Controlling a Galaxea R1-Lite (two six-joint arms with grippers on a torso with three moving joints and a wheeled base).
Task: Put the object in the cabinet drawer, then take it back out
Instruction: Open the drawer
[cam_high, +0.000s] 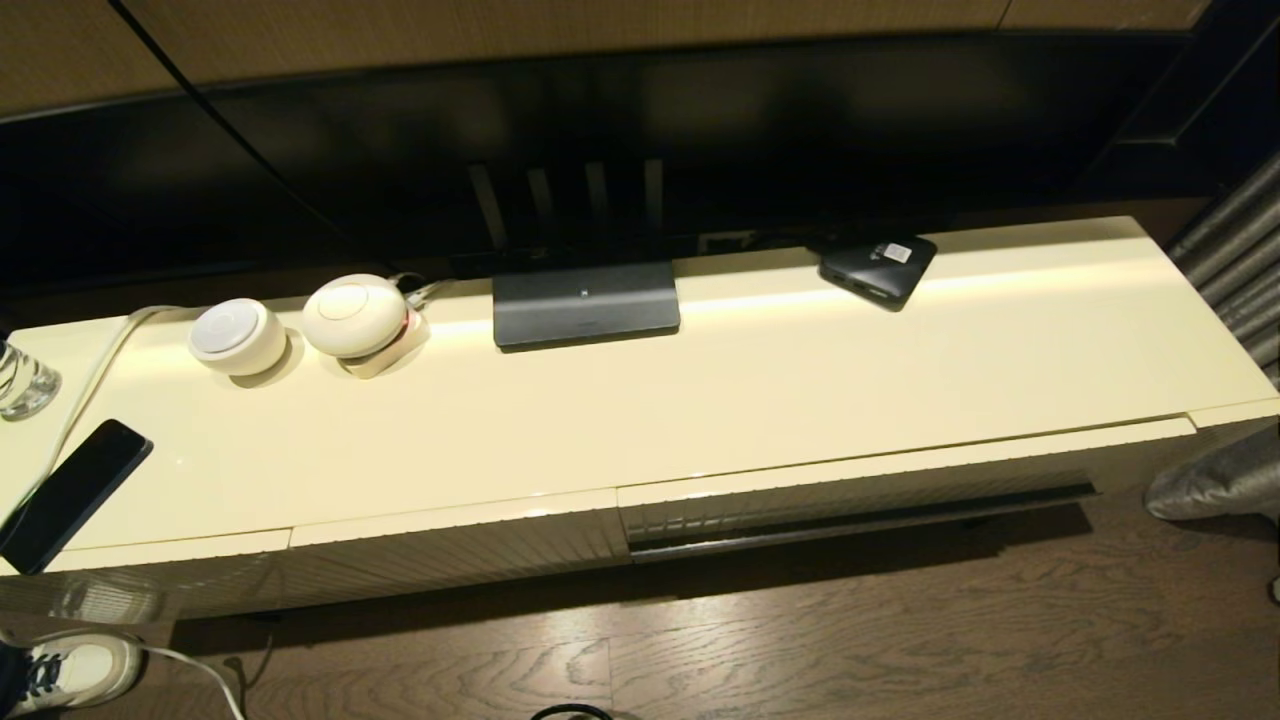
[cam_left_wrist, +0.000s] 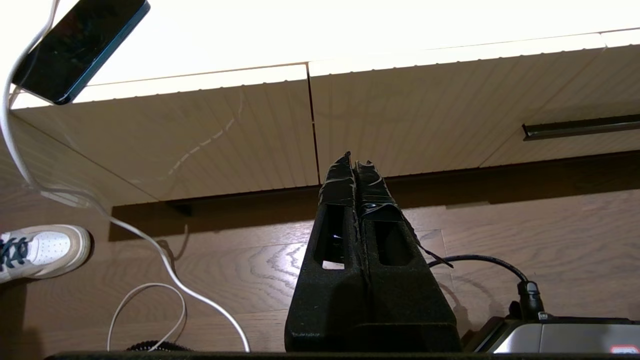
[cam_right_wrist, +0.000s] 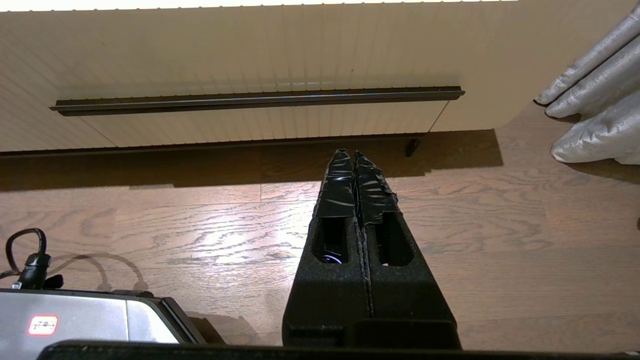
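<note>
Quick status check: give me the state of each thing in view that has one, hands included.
cabinet drawer: closed, front flush with the neighbouring panels.
left hand: shut, empty, low over the floor facing the cabinet front.
right hand: shut, empty, low over the floor facing the drawer.
phone: lying flat on the cabinet top, screen dark, white cable running to it.
small black box: flat on the cabinet top.
umbrella: not visible in any view.
</note>
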